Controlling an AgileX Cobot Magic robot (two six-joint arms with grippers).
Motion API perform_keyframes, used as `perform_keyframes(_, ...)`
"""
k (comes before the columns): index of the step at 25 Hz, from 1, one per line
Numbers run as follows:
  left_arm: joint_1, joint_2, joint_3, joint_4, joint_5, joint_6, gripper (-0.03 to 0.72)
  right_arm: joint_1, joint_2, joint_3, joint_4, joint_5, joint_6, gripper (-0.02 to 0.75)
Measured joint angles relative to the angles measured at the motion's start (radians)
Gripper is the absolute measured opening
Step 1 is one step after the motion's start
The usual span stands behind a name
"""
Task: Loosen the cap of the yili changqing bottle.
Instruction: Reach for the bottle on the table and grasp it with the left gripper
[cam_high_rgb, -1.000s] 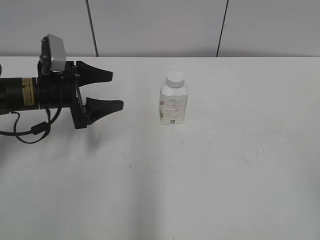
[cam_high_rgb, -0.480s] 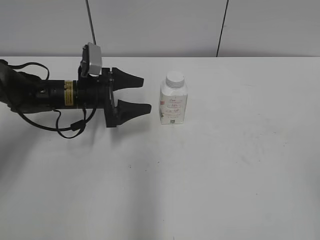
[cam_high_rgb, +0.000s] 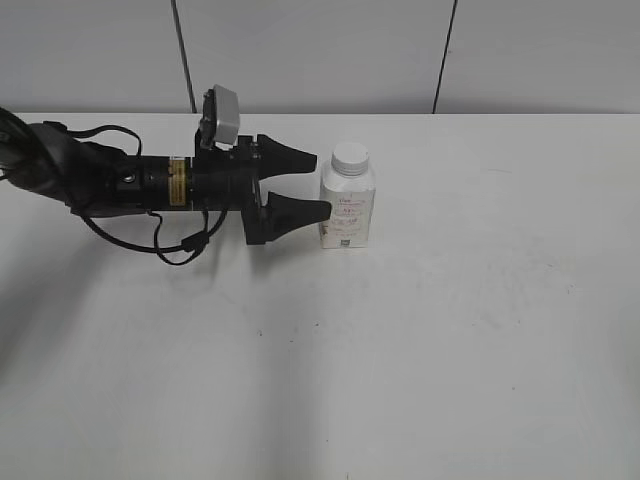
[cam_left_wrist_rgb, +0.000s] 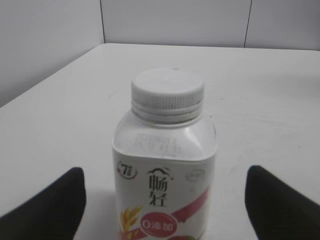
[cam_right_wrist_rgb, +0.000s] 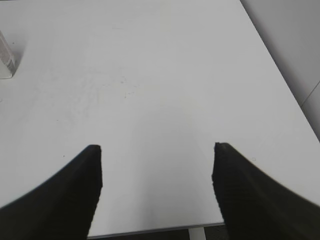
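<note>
- The black left claw (cam_high_rgb: 315, 185) has slid across the white table (cam_high_rgb: 450, 340) and is now spread wide, just beside the small white plastic yili changqing bottle (cam_high_rgb: 348, 210).
- That means the grab is close, I think, but nothing is held yet.
- The bottle stands upright, squarish with round shoulders, smooth, with a pale label and pink print.
- Its round white ridged cap (cam_left_wrist_rgb: 167, 95) is on top, untouched.
- The right claw (cam_right_wrist_rgb: 155, 190) is spread wide too, far off, holding nothing.
</note>
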Motion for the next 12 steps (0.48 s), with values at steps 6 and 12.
perform_keyframes(6,-0.029,0.048,-0.060,0.002,0.001,-0.029,0.591,0.000,0.000,0.000,0.000,0.000,0.000,0.545)
perform_keyframes(12,-0.060,0.092,-0.109,-0.006,0.004,-0.054,0.590,0.000,0.000,0.000,0.000,0.000,0.000,0.545)
